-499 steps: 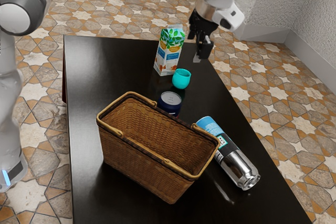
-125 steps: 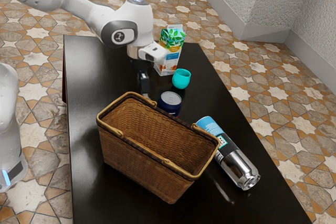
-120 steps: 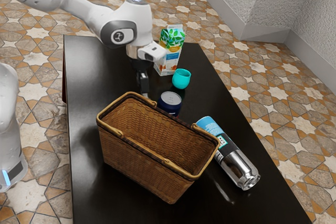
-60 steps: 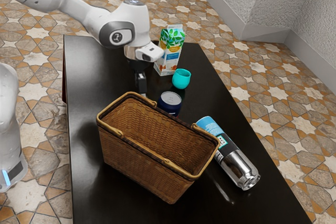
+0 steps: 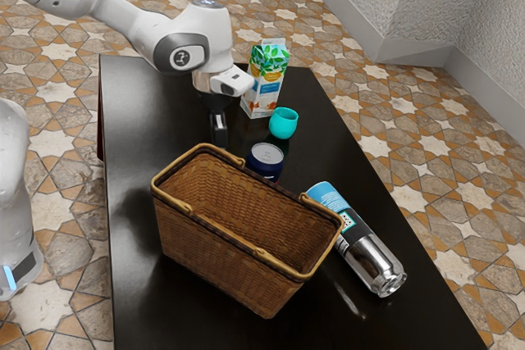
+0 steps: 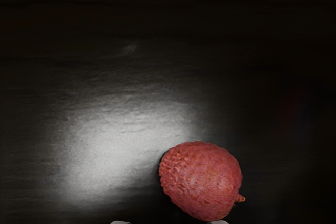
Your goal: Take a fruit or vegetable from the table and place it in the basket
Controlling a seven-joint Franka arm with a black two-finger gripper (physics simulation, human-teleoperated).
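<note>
In the exterior view my gripper (image 5: 219, 142) points down just behind the far corner of the wicker basket (image 5: 221, 272). A red, bumpy lychee (image 6: 202, 181) lies on the dark table in the wrist view, close to my gripper (image 6: 169, 222). Both fingertips peek in at that view's lower edge, well apart, so the gripper is open. The lychee sits ahead of them, toward one finger, and is not gripped. From the exterior side, the basket and hand seem to hide it.
Beside the basket, toward the exterior view's right, lies a silver and blue bottle (image 5: 358, 239). A dark blue can (image 5: 267, 159) stands behind the basket. Farther back are a turquoise cup (image 5: 284, 123) and a carton (image 5: 264, 79) on the black table (image 5: 148, 112).
From beyond the carton and cup, my arm has swung toward the exterior view's left and down behind the basket. Over the last second it shifted only slightly. The objects on the table have not moved.
</note>
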